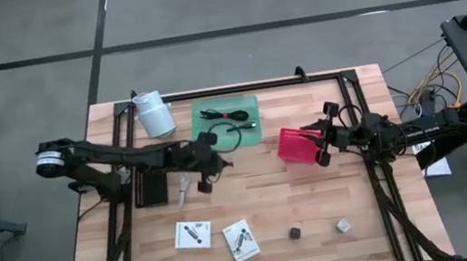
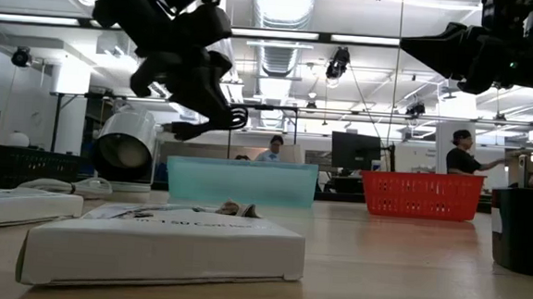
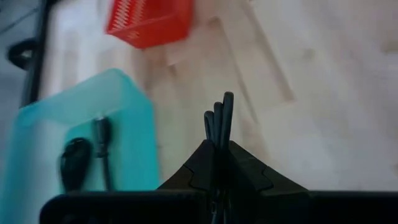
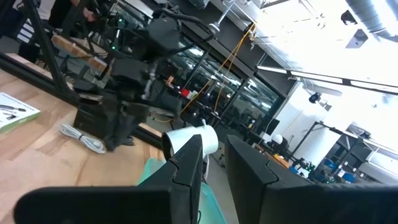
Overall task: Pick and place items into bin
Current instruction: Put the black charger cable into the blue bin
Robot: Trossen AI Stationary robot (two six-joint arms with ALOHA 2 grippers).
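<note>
**Left gripper up with a black cable; right arm parked at the red basket**

You're looking at a wooden slat table [image 1: 263,209] on a grey floor; in the low view an open workshop sits behind it, with a person [image 2: 463,152] standing at right.

- Left gripper [image 1: 204,148]: hangs above the table just beside the near-left corner of the teal bin [image 1: 246,103]. Its fingers [image 3: 242,171] are pressed together on a thin black cable [image 3: 219,118]; the cable's loop [image 2: 220,121] shows beside the gripper in the low view.
- Teal bin: holds more black cables [image 1: 227,116], one with a red part.
- Right gripper [image 1: 322,141]: sits raised at the right side of the red basket [image 1: 295,143]. Its fingers [image 4: 186,165] stand apart with nothing between them.
- On the near table: two white printed cards [image 1: 193,235] [image 1: 241,239] side by side, then a dark cube [image 1: 294,232] and a pale cube [image 1: 343,224] to their right, well apart from both grippers.
- A small bundled white cable lies below the left gripper, next to a black basket [image 1: 152,186].
- White roll [image 1: 153,112]: stands left of the teal bin.
</note>
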